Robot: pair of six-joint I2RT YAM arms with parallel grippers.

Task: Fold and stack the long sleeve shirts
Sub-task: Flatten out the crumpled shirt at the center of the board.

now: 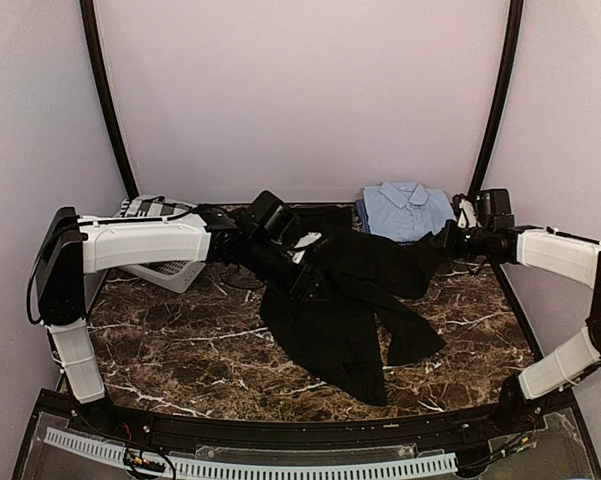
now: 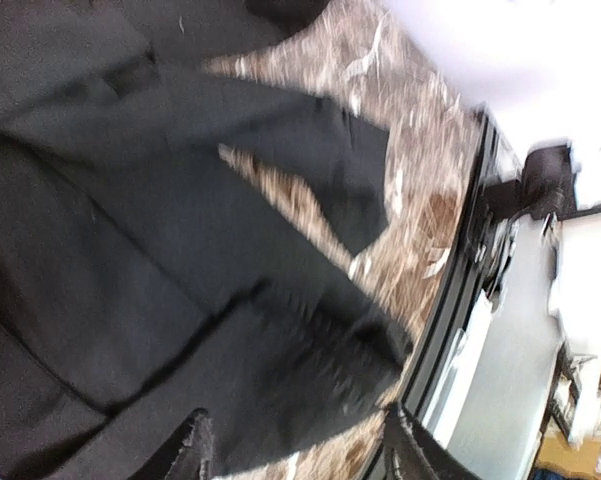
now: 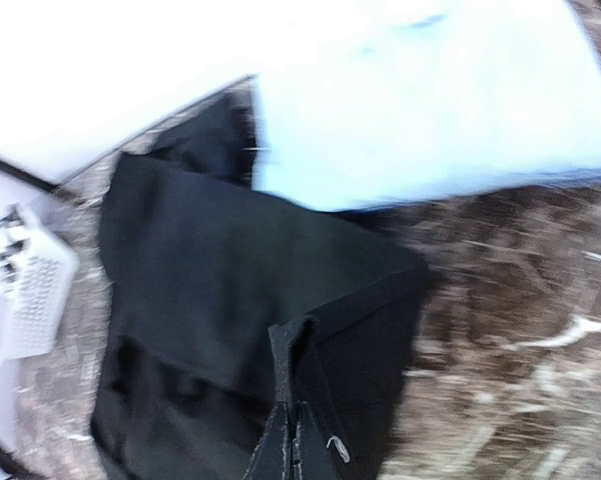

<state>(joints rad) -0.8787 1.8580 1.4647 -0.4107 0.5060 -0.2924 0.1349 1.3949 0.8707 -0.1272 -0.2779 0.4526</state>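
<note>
**Black shirt mid-table, left gripper above it, right gripper at its top edge**

Black shirt point(image 1: 340, 300) lies crumpled and unfolded at the centre of the marble table point(image 1: 180, 350). Its body and one sleeve trail toward 5 o'clock. Light blue shirt point(image 1: 408, 210) is folded, collar up, at 1 o'clock by the back wall, and the black cloth touches its near edge.

Left gripper point(image 1: 302, 272) hovers open above the shirt's upper middle. In the wrist view its jaws point(image 2: 300, 450) stand apart with black cloth spread beyond them.

Right gripper point(image 1: 443, 240) is at the shirt's 2 o'clock edge. In the wrist view its jaws point(image 3: 292, 435) are pressed together on a raised fold of black fabric.

White basket point(image 1: 165, 268) is at 10 o'clock, under the left arm.
</note>
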